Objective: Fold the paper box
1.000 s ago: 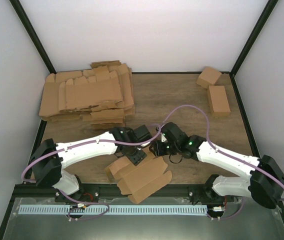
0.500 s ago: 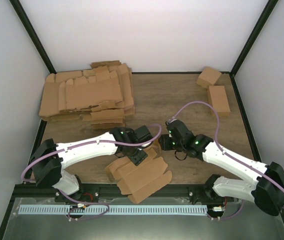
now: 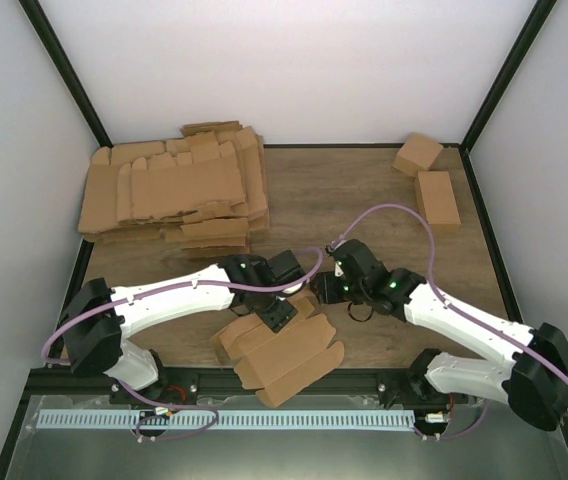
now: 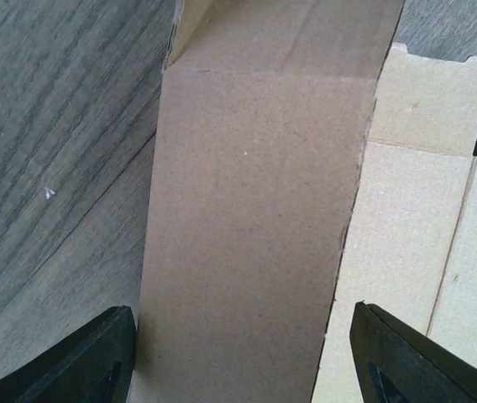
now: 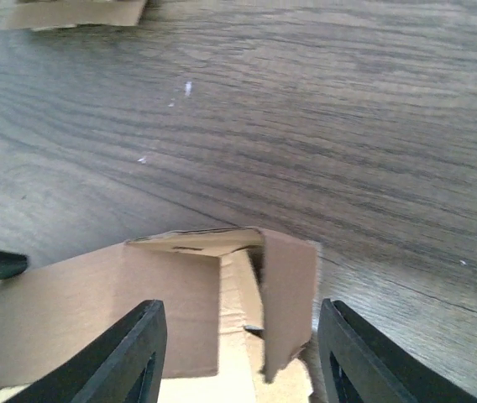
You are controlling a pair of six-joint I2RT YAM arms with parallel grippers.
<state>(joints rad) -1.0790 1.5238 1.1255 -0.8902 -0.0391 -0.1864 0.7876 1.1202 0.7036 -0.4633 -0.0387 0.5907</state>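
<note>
Paper box [image 3: 284, 352], half-folded, inside wide left pincer [image 4: 243, 361] and wide right pincer [image 5: 243, 361], seemingly ungripped.

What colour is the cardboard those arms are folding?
The paper box is plain brown, clearest in left wrist view.

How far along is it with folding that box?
Done: one long panel of the paper box looks creased up, and an end flap stands upright. In hand: the left hand, open, straddles that panel; the right hand, open, straddles the flap. Left: the other panels lie flat, so no closed box yet.
</note>
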